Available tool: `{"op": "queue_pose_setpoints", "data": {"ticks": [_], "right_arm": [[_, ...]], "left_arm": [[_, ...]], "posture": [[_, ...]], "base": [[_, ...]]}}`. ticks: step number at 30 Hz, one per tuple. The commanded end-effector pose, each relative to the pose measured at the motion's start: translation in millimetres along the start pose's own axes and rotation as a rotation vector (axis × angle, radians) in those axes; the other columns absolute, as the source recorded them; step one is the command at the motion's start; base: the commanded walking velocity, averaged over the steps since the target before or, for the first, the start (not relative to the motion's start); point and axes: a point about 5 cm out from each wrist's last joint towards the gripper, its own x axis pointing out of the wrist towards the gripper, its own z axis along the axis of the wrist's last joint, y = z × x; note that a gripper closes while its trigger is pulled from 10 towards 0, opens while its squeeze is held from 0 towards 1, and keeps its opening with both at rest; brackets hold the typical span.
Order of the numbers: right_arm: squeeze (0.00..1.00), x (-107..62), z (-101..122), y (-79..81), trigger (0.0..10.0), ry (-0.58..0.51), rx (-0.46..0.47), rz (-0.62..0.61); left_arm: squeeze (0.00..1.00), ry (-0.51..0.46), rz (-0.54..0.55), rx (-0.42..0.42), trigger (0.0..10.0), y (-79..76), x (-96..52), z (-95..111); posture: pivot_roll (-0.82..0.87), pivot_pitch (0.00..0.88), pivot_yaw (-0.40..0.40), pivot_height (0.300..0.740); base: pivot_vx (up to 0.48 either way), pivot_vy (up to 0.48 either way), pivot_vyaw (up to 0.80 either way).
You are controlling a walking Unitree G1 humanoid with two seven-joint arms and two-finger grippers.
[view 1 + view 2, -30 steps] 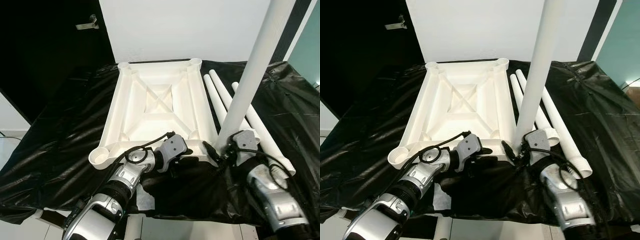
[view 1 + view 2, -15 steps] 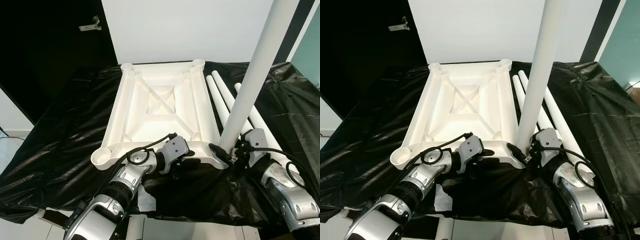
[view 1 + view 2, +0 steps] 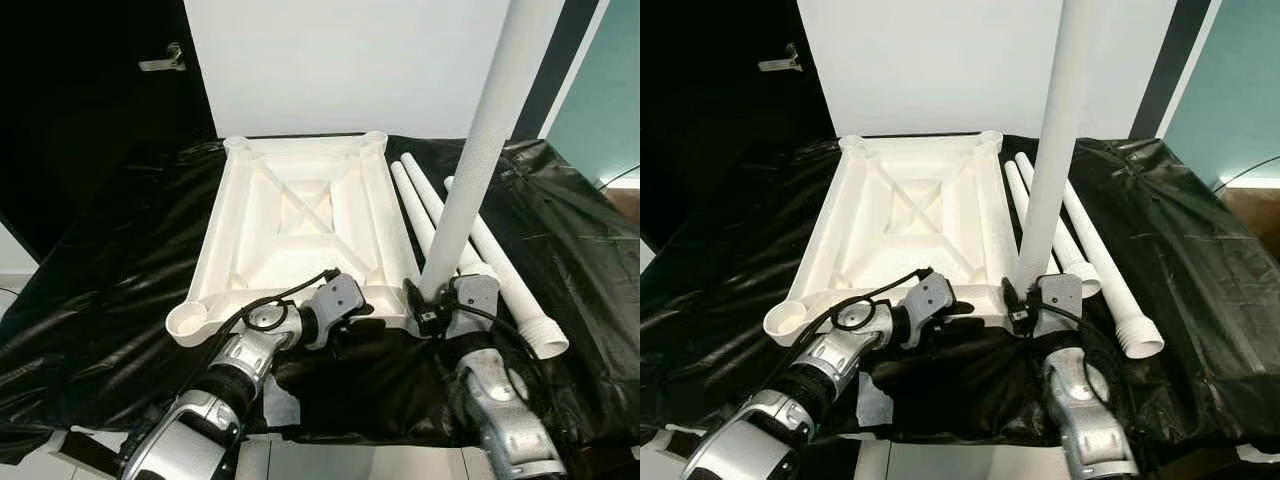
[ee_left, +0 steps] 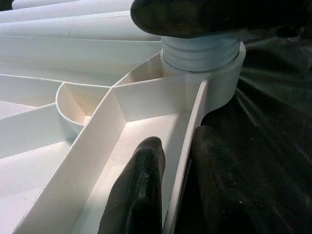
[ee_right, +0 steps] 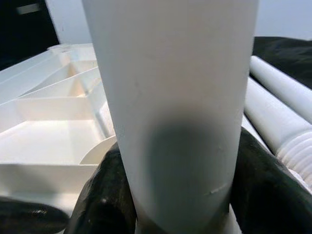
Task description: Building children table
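The white children's table top [image 3: 214, 243] lies upside down on a black sheet. One white leg [image 3: 470, 160] stands nearly upright in its near right corner socket [image 4: 202, 53]. My right gripper [image 3: 432, 300] is shut on this leg's base; its black fingers [image 5: 105, 200] wrap the leg [image 5: 170, 97] on both sides. My left gripper [image 3: 355, 322] is shut on the table top's near rim, with its fingers [image 4: 141, 190] straddling the rim wall just beside that socket. Three loose white legs [image 3: 505, 275] lie side by side to the right of the table top.
The black sheet [image 3: 100, 290] covers the whole work surface, whose front edge is close to my arms. A scrap of white paper [image 3: 277, 400] lies at that edge. A dark door with a handle [image 3: 160, 62] is at the back left.
The camera has shifted. My right forearm has swung in from the right to sit straight below the leg, still gripping it. The left gripper has kept its hold on the rim.
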Motion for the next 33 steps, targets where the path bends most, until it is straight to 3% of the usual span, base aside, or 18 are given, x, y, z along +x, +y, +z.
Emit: {"op": "queue_pose_setpoints", "data": {"ticks": [1,5,6,7,11,13,14,18,19,24,25,27,28,33], "right_arm": [[0.0,1.6,-15,-17.9,0.0,0.085,-0.024,-0.123],[0.0,1.7,-16,-4.7,0.0,0.083,0.001,-0.048],[0.0,1.7,-14,1.3,3.8,0.068,-0.011,-0.011],[1.0,2.0,-11,4.9,10.0,0.051,-0.019,0.029],[1.0,4.2,-4,6.0,10.0,0.023,0.015,0.131],[0.95,5.6,2,5.5,10.0,-0.009,0.016,0.227],[0.0,6.5,6,2.6,10.0,-0.024,0.01,0.255],[0.0,8.4,14,-4.9,10.0,-0.047,-0.003,0.316],[0.0,8.0,19,-9.0,10.0,-0.047,-0.029,0.418],[0.0,10.8,29,-29.8,10.0,-0.013,-0.118,0.596],[0.0,11.1,30,-36.1,9.3,0.003,-0.143,0.623],[0.0,11.0,30,-39.8,9.3,0.014,-0.156,0.643],[0.0,9.2,29,-43.1,0.0,0.03,-0.156,0.674],[0.0,4.6,16,-50.8,0.0,0.1,-0.136,0.712]], "left_arm": [[0.0,0.12,-0.143,-0.072,10.0,-30.6,5.4,-33],[0.0,0.134,-0.146,-0.079,10.0,-32.3,0.6,-39],[0.0,0.138,-0.146,-0.081,10.0,-32.2,-0.3,-40],[0.0,0.14,-0.149,-0.082,10.0,-32.7,-0.6,-40],[0.0,0.138,-0.155,-0.08,10.0,-33.2,1.3,-39],[0.0,0.135,-0.16,-0.076,10.0,-33.3,3.5,-37],[0.0,0.134,-0.163,-0.074,10.0,-33.4,4.5,-36],[0.0,0.132,-0.166,-0.071,10.0,-33.7,6.2,-35],[0.0,0.132,-0.166,-0.07,10.0,-33.6,6.6,-34],[0.0,0.133,-0.175,-0.07,10.0,-35.0,7.2,-35],[0.0,0.133,-0.169,-0.072,10.0,-35.1,7.5,-35],[0.0,0.132,-0.165,-0.073,10.0,-35.1,7.7,-36],[0.0,0.129,-0.152,-0.079,10.0,-34.0,8.0,-35],[0.0,0.118,-0.136,-0.089,10.0,-33.4,8.7,-35]], "posture": [[-0.05,0.0,-0.012,0.74],[-0.05,0.0,-0.006,0.74],[-0.05,0.0,-0.004,0.74],[-0.05,0.0,-0.004,0.74],[-0.06,0.0,-0.004,0.74],[-0.07,0.0,-0.001,0.74],[-0.07,0.0,-0.002,0.74],[-0.08,0.0,-0.004,0.74],[-0.09,0.0,0.001,0.74],[-0.1,0.0,-0.008,0.74],[-0.1,0.0,-0.015,0.74],[-0.1,0.0,-0.015,0.74],[-0.1,0.002,-0.023,0.74],[-0.09,0.0,-0.028,0.74]], "base": [[0.0,0.0,0.0],[0.0,0.0,0.0],[0.0,0.0,0.0],[0.0,0.0,0.0],[0.0,0.0,0.0],[0.0,0.0,0.0],[0.0,0.0,0.0],[0.0,0.0,0.0],[0.0,0.0,0.0],[0.0,0.0,0.0],[0.0,0.0,0.0],[0.0,0.0,0.0],[0.0,0.0,0.0],[0.0,0.0,0.0]]}}
